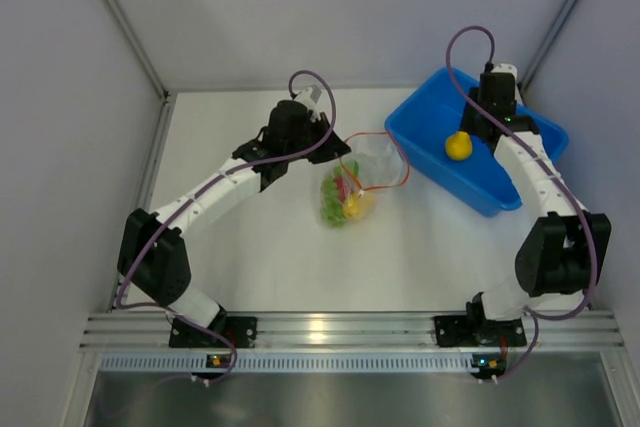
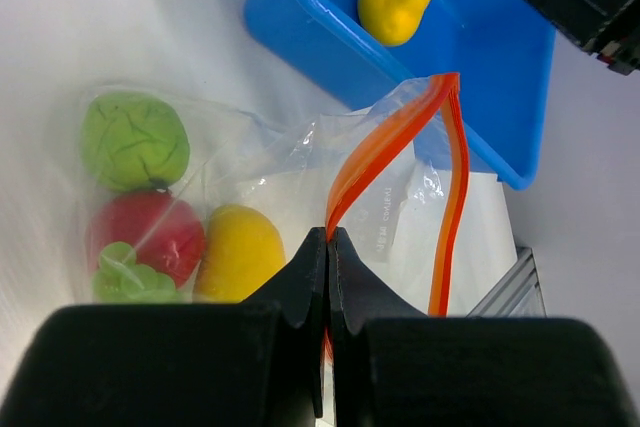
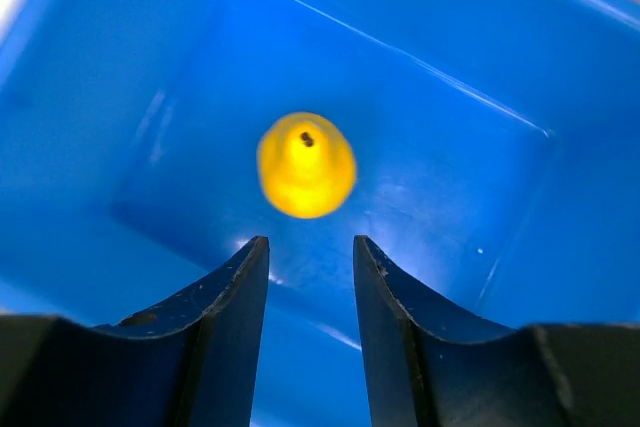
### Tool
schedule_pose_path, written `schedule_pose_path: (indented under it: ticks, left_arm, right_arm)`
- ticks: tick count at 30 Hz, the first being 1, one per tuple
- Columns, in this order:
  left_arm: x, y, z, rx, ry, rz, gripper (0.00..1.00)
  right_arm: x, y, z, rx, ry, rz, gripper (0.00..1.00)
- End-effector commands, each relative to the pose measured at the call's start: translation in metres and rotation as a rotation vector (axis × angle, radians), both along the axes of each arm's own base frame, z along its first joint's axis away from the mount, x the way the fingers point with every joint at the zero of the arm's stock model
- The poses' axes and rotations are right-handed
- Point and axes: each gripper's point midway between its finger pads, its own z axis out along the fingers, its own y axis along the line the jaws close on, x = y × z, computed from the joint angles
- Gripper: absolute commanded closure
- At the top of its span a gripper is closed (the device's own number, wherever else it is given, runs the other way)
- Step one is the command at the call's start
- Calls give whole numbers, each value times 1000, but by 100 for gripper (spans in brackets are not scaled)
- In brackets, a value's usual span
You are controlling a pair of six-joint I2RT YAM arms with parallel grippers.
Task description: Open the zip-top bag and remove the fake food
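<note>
The clear zip-top bag [image 1: 368,172] lies mid-table, its orange-red zip strip [image 2: 385,147] parted into an open loop. My left gripper [image 2: 328,237] is shut on the near side of that strip; it also shows in the top view [image 1: 335,150]. Inside the bag are a green round fruit [image 2: 134,139], a red apple [image 2: 148,232], green grapes [image 2: 130,282] and a yellow pear [image 2: 238,252]. A second yellow pear [image 3: 305,164] lies in the blue bin [image 1: 520,137]. My right gripper [image 3: 310,247] is open and empty just above that pear, over the bin.
The blue bin [image 2: 500,97] stands at the back right, its near wall touching the bag's mouth. White walls enclose the table at the left, back and right. An aluminium rail [image 1: 340,329] runs along the near edge.
</note>
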Motion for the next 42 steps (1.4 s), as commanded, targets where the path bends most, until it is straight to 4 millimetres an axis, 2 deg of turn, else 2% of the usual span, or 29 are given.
schedule_pose_path:
  ticks: [1,3,5,6,8,9,11,12,15,19,22,26,30,34,35,38,40,42]
  left_arm:
    - [4,-11,26,-70,-47,-33,100]
    - [4,-11,30,-75,-54,-38,100]
    - [3,-12,36,-84,-62,-42,100]
    - [2,-11,39,-88,-68,-40,100]
    - [3,-10,43,-91,-77,-28,100]
    - [2,-9,46,-94,-82,-25,100]
    - [2,-7,48,-98,-82,-19,100]
    - [1,-8,52,-105,-87,-21,100]
    - [2,-7,58,-117,-93,-12,100]
    - [1,-5,62,-129,-90,2,100]
    - [-1,-5,65,-146,-80,12,100]
    - [-2,-4,67,-181,-75,25,100]
    - [-4,1,70,-217,-84,62,100]
    - [-6,7,73,-231,-85,92,100]
    - [-5,8,78,-250,-108,100,100]
    - [-8,15,79,-285,-123,135,100]
    - [-10,20,81,-303,-130,157,100]
    - [-9,24,74,-303,-128,185,100]
  right_arm:
    - [-10,42,72,132,-196,134,60]
    - [-22,69,88,174,-220,197,60]
    - [-34,96,91,217,-193,291,60]
    - [-43,117,99,241,-202,342,60]
    - [-55,141,104,267,-201,413,60]
    - [-67,162,107,276,-201,472,60]
    - [-80,186,108,275,-188,545,61]
    - [-91,207,111,283,-183,601,61]
    - [-111,241,110,311,-164,701,62]
    - [-120,260,100,309,-152,702,63]
    - [-123,273,81,315,-117,670,64]
    - [-122,278,53,340,-94,561,64]
    - [-118,272,39,368,-132,443,66]
    - [-115,280,22,414,-114,411,66]
    - [-114,286,13,427,-90,395,66]
    - [-115,301,-4,461,-38,388,65]
    - [-114,308,-10,474,-23,375,62]
    - [-113,309,-26,437,5,344,60]
